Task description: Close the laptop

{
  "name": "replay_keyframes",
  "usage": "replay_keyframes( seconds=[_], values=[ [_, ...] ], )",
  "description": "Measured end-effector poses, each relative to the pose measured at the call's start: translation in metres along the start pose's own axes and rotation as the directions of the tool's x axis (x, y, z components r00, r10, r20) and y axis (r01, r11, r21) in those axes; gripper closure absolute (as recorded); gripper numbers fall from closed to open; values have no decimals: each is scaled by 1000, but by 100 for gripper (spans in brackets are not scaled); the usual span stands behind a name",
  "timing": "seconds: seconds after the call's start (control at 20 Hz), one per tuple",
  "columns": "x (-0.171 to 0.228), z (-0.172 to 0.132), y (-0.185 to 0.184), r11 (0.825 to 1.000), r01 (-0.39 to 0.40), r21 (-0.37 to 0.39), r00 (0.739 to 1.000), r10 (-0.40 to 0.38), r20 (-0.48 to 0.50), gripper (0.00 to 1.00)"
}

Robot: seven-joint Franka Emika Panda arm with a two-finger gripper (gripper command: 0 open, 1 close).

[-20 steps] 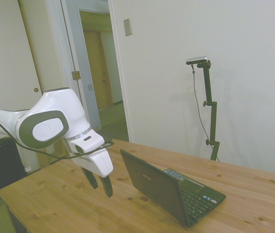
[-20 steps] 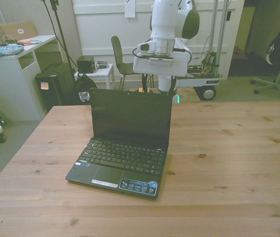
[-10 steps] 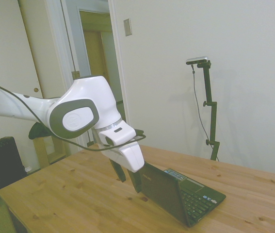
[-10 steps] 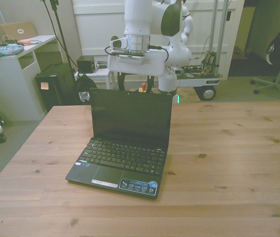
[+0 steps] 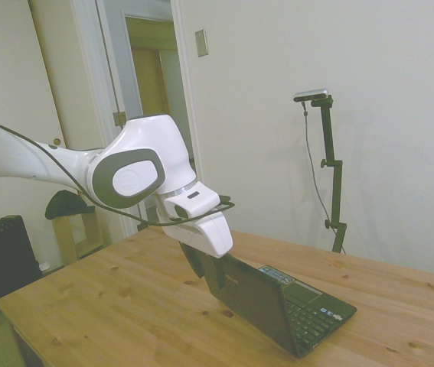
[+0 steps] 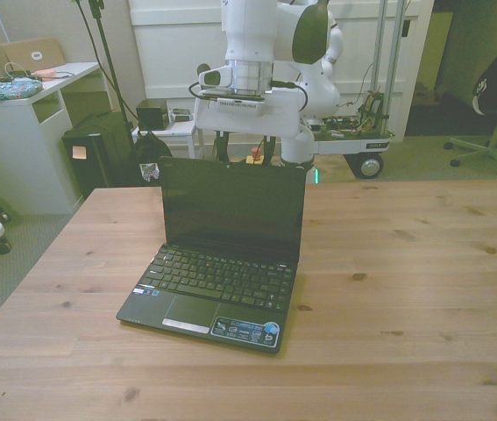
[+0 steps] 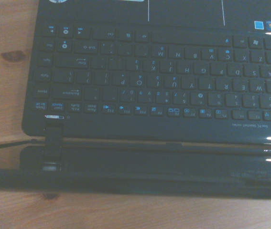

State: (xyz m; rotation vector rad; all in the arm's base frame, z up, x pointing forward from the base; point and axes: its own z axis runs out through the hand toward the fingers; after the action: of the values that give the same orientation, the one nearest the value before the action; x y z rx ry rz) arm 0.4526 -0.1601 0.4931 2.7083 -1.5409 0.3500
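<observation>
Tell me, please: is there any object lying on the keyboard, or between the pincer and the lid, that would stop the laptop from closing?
Nothing visible does. The laptop is open with its lid upright, and its keyboard is bare. The pincer hangs just behind the lid's top edge with no object between them.

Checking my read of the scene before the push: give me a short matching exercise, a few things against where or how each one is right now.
Things:
1. laptop
2. gripper
3. table
4. keyboard

States:
a. bare wood around the computer
b. lid up, screen dark
c. just behind the lid's top edge
d. black keys, uncovered

Pairs: 1-b, 2-c, 3-a, 4-d
</observation>
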Motion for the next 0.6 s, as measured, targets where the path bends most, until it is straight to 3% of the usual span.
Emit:
replay_keyframes(
  seconds=[0.6],
  values=[
    [8, -8, -4, 1000, -7, 5, 1000, 7, -7, 100]
  ],
)
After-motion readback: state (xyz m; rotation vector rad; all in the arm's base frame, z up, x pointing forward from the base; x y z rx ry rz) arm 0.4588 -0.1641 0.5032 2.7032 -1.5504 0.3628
